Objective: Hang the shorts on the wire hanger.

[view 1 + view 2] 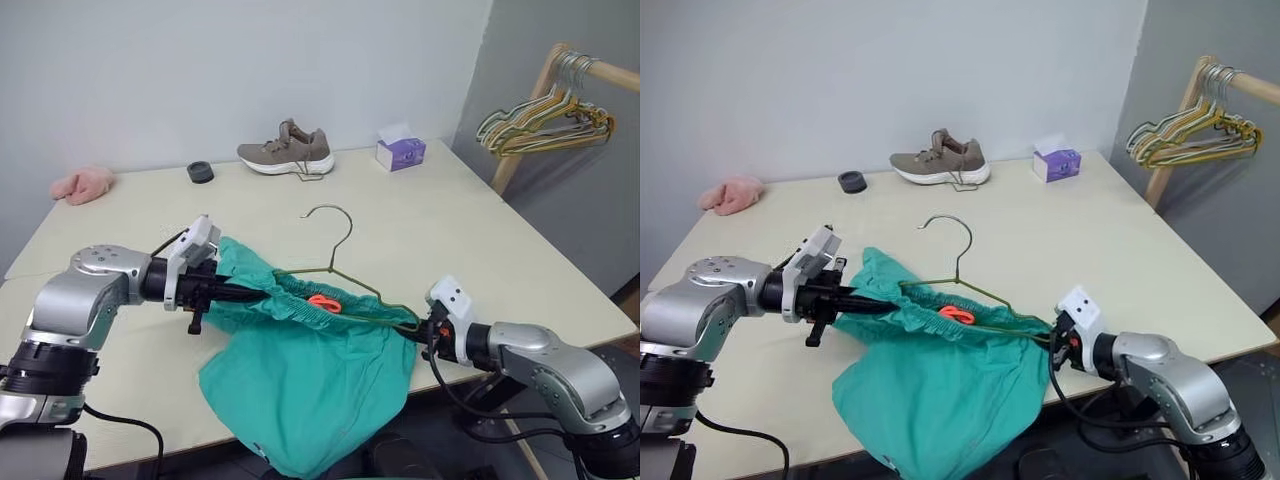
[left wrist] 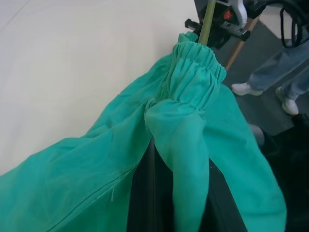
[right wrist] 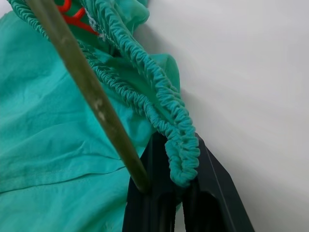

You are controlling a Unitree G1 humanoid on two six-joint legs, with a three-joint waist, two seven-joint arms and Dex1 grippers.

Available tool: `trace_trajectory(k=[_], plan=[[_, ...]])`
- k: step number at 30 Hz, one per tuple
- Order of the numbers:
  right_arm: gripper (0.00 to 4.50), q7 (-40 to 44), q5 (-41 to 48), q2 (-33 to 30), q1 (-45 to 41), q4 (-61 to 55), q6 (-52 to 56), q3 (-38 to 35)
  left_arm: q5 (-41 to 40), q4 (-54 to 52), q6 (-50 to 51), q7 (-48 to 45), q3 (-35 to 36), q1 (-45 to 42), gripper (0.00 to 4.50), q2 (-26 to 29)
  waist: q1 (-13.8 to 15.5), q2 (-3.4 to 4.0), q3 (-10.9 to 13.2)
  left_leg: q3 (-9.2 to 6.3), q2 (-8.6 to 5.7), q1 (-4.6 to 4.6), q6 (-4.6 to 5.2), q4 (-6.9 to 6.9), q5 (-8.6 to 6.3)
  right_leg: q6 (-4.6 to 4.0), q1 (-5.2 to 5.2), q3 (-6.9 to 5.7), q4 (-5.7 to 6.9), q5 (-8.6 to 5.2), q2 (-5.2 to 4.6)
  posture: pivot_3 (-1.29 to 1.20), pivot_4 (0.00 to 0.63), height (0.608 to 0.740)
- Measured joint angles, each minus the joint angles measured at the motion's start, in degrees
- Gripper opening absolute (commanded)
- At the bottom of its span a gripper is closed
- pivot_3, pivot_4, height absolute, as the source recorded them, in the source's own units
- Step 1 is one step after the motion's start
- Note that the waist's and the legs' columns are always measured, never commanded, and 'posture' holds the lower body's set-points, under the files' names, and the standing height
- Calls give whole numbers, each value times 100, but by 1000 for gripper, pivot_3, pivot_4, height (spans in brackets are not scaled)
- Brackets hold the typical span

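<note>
Over the table's [image 1: 480,215] near edge the shorts [image 1: 310,375] stretch crosswise: left gripper [image 1: 240,293] pinches one waistband end, right gripper [image 1: 420,328] clamps the other plus the hanger [image 1: 345,268] corner

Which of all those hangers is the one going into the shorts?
The single thin olive-grey wire hanger on the table, inside the teal-green shorts; the coloured hangers hang on the wooden rail.

On the table [image 1: 520,250] — a shoe [image 1: 286,149], tissue box [image 1: 400,151], black ring [image 1: 200,172], pink cloth [image 1: 83,183].
</note>
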Motion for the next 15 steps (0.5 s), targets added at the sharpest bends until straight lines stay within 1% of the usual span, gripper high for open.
trace_trajectory(k=[4,8,15], plan=[[13,165,-19,-107,15,-5,-114,47,32,-140,-35,-62,13,115,0,111,0,1,0,3,0,0,0,-1,0,0,0,2,-3,0,0,-271,0,740],[13,229,-142,-236,21,-9,-202,209,578,-205,-844,-218,-252,500,0,282,-2,2,1,2,1,3,0,-3,0,-1,-1,3,-2,0,0,-273,0,740],[13,306,-241,-322,-48,-23,-192,378,1098,-121,-1636,-111,-414,722,0,232,16,2,1,3,1,1,0,-2,0,-1,0,3,-6,0,-1,-277,0,740]])
